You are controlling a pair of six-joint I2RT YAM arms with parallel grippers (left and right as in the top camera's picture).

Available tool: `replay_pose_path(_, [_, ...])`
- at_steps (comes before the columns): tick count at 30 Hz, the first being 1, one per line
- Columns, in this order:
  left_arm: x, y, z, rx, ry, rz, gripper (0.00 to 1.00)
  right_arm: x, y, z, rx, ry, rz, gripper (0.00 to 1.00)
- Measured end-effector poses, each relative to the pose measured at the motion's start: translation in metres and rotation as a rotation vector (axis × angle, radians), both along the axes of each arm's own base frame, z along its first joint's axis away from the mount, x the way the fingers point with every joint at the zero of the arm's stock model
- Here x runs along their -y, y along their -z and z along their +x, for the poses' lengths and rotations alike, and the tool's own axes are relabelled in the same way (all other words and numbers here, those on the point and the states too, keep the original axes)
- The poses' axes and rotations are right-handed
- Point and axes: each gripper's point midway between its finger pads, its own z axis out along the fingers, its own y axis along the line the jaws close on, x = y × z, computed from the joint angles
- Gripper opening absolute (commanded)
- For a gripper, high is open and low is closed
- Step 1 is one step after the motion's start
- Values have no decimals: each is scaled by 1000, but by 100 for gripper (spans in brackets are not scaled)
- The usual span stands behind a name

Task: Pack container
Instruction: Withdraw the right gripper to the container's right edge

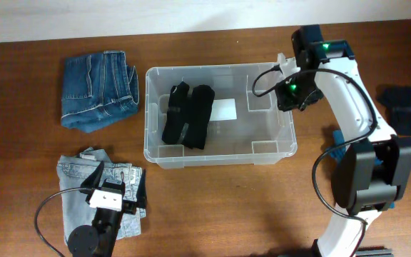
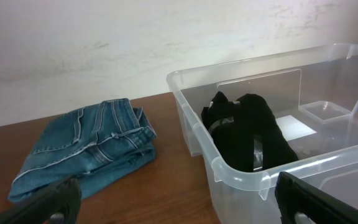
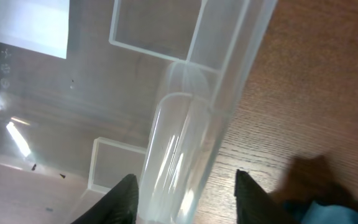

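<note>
We found the right gripper [image 3: 186, 193] parted, its fingers [image 3: 127, 202] straddling the container [image 1: 212, 158] at its right wall; the left gripper [image 2: 179, 191] hung spread wide above folded pale jeans [image 1: 73, 178].

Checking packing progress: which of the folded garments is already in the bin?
The black garment, lying in the container's left half. The blue jeans, light jeans and dark garment all lie outside on the table.

Large rectangular clear plastic container [image 1: 220, 157]: glossy, smooth walls, bright highlights noted. Brown wooden table [image 1: 227, 207]: fine grain seen, a satin sheen recorded. Folded blue denim jeans [image 1: 98, 91]: coarse matt cloth. Black fabric bundle [image 1: 189, 114]: soft, matt. White rectangular label [image 1: 224, 109]: flat, matt
</note>
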Motion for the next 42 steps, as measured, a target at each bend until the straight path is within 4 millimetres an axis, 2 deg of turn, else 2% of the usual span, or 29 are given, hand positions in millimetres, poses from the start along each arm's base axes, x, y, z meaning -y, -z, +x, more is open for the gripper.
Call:
replay_pose_path(14, [0,0,0,0,0,0,99,-1,8,1,-17,17,9,20])
replay_pose_path(22, [0,0,0,0,0,0,99,-1,13,7,-13,125,20,5])
replay_pose_path(42, [0,0,0,0,0,0,99,-1,13,5,-34,328,31,4])
